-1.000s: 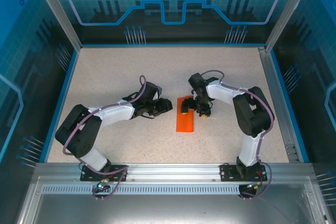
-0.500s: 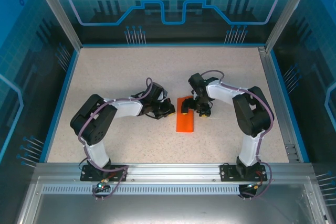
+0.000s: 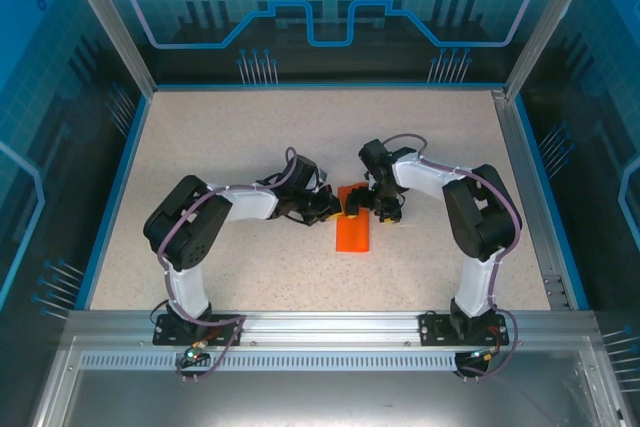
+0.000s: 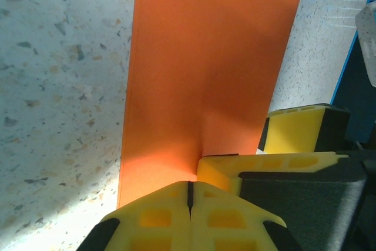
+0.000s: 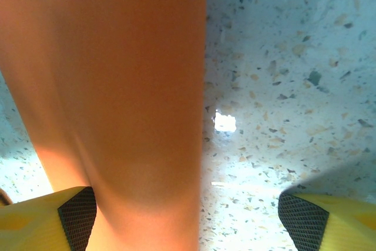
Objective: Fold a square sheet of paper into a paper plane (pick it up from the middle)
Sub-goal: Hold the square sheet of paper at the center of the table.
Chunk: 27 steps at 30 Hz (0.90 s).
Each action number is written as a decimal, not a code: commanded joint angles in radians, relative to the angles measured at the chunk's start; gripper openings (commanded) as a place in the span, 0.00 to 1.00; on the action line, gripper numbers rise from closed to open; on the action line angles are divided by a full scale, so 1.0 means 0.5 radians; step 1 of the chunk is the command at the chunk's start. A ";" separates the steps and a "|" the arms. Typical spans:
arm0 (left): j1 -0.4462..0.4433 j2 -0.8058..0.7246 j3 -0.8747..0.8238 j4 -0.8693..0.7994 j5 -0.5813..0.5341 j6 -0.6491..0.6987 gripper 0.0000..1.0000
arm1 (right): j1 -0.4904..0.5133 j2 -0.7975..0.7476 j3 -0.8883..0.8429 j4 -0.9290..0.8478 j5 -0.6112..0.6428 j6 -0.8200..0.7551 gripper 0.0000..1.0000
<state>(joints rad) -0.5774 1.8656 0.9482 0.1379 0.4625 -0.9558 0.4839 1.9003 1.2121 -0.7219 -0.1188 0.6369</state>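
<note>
Speckled beige tabletop (image 3: 220, 137) inside blue walls (image 3: 60, 97), folded bright orange paper strip (image 3: 352, 237) flat at centre. Within the last second, left gripper (image 3: 326, 209) brought in from the left onto the strip's far left edge, fingers (image 4: 158, 216) clenched tip to tip; right gripper (image 3: 374, 207) spread wide over the far end. Likely pressing a crease; plane shape nowhere near formed.

Left arm (image 3: 240, 205): swung rightward across the counter (image 3: 220, 137), its lower link drawn in and standing more upright than a second ago. Left fingers (image 3: 332, 210): advanced from well clear of the square sheet of paper (image 3: 353, 236) to its left edge, now meeting it, fingertips (image 4: 155, 218) pressed together.
</note>
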 commanded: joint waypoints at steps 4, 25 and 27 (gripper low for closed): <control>-0.019 0.087 0.056 0.023 0.065 -0.054 0.00 | 0.017 0.229 -0.133 0.146 0.034 0.003 0.88; -0.082 0.226 0.162 -0.276 -0.102 0.022 0.00 | 0.032 0.218 -0.127 0.154 0.024 0.009 0.88; -0.090 0.232 0.162 -0.298 -0.126 0.029 0.00 | 0.032 0.220 -0.116 0.149 0.026 0.006 0.88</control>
<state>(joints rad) -0.5968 1.9514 1.0157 0.0650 0.4412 -0.9607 0.4847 1.9018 1.2125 -0.7216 -0.1150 0.6476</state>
